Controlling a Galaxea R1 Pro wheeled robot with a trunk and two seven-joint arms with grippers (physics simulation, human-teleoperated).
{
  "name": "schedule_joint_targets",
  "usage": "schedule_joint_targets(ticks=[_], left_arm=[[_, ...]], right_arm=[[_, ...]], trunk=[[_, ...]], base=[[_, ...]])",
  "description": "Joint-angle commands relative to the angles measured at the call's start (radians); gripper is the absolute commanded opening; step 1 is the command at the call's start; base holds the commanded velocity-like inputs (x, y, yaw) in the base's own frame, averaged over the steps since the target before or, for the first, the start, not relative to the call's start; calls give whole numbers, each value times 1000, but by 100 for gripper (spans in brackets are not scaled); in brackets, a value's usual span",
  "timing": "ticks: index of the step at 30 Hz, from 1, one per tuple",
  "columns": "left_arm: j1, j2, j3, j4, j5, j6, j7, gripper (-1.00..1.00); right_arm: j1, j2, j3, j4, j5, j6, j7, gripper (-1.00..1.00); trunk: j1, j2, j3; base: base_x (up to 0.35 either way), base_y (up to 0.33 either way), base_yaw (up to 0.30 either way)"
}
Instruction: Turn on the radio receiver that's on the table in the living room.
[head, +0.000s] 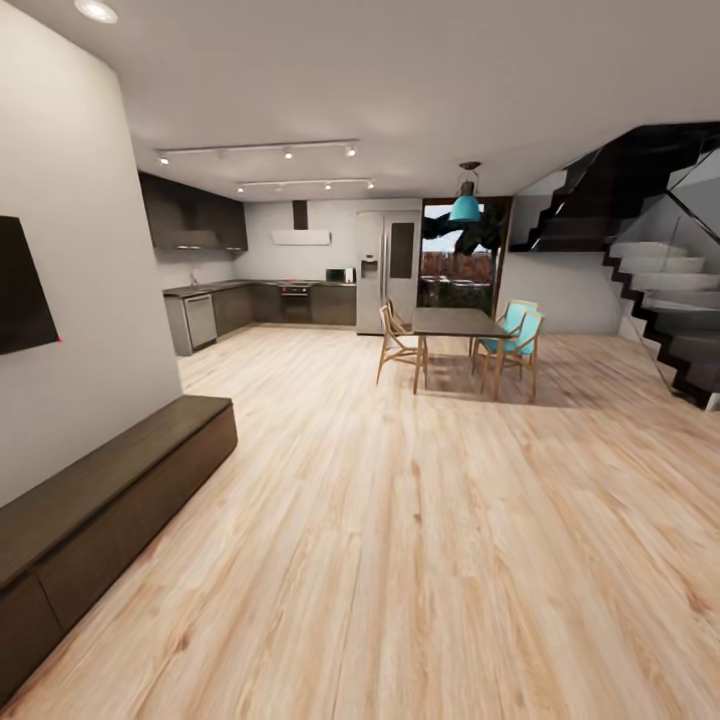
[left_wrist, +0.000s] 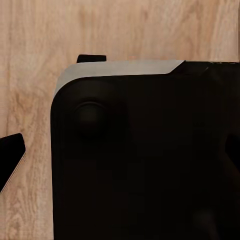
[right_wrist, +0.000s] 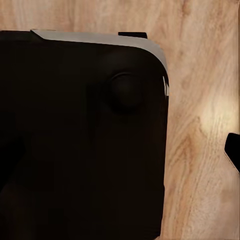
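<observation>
Head faces kitchen (head: 260, 290), wrists downward – shared floor (head: 420, 560)

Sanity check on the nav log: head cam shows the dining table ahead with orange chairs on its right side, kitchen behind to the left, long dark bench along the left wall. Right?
One thing is off: the chairs on the right side of the dining table are turquoise, not orange, as the head view shows. The kitchen behind left and the long dark bench along the left wall are as you say.

Open-plan home: kitchen (head: 262, 290), dining table (head: 455, 322) (stairs (head: 660, 290) beside).
</observation>
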Motion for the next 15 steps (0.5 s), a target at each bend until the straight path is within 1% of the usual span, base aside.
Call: schedule_joint_targets(ticks=[1, 8, 11, 15], left_arm=[[0, 0, 0, 0, 0, 0, 0, 100], [0, 0, 1, 0, -1, -2, 0, 100], [0, 1, 1, -1, -1, -4, 0, 100], [0, 0, 1, -1, -1, -4, 1, 100]], right_arm=[[0, 0, 0, 0, 0, 0, 0, 100], [0, 0, -7, 0, -8, 2, 0, 100], [0, 0, -10, 0, -15, 4, 0, 100], [0, 0, -11, 0, -18, 5, 0, 100]], trunk=[[0, 0, 0], [0, 0, 0], [0, 0, 1], [0, 0, 3]], base=[[323, 0, 0], [319, 0, -9], [157, 0, -148], [54, 0, -227]])
